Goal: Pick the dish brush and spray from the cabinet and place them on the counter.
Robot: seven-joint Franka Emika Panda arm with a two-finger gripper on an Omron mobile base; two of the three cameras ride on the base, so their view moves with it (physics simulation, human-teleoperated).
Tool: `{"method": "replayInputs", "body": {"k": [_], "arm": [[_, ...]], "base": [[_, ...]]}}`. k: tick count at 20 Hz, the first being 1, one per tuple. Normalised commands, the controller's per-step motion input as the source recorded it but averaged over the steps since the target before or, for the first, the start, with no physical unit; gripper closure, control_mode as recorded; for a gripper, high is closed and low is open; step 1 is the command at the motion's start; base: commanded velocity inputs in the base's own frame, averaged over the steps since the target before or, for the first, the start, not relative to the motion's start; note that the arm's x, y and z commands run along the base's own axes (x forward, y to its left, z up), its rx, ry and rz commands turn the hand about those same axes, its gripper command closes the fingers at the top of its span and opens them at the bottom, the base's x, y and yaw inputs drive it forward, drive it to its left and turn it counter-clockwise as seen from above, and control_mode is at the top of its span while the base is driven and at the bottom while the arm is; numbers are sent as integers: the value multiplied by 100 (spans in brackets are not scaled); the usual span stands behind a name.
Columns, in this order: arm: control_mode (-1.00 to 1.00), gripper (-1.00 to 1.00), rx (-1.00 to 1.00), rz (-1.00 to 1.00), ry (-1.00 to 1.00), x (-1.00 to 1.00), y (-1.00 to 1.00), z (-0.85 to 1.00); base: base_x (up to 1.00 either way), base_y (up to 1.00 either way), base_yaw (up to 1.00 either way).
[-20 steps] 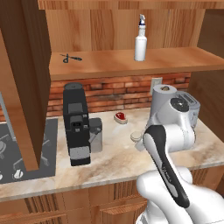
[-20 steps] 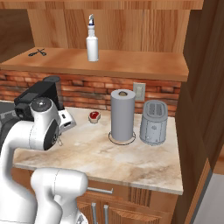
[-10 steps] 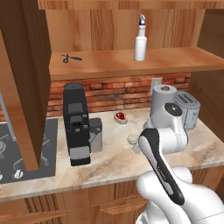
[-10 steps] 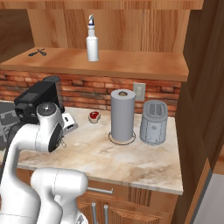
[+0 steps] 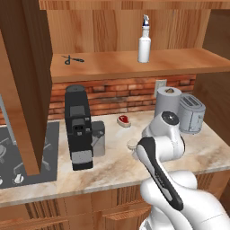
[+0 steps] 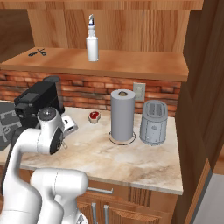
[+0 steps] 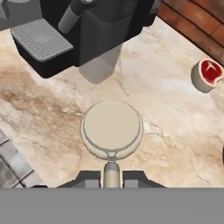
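The dish brush (image 7: pixel 112 131) is held by its handle in the closed gripper (image 7: pixel 111 176) low over the counter (image 7: pixel 175 113) beside the coffee machine (image 7: pixel 87 26); release is judged next, then the spray (image 5: pixel 144 44), upright on the cabinet (image 5: pixel 134 67) shelf.

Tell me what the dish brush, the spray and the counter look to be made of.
Dish brush: likely matte plastic, judging by its smooth, even cream head and pale handle; no bristles show from this side.
Spray: probably plastic, a plain opaque white body with a blue-and-white trigger top.
Counter: looks like polished stone, going by the beige-pink marbled veining; its fronts below show wood grain.
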Motion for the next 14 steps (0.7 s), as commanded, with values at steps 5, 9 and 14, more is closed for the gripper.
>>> {"method": "replayInputs", "body": {"k": [5, 9, 14], "arm": [[-100, 100, 1, 0, -20, 5, 0, -68], [-100, 100, 2, 0, -19, 7, 1, -72], [-100, 100, 2, 0, -18, 10, 2, -74]], "base": [[0, 0, 0], [0, 0, 0], [0, 0, 0]]}}
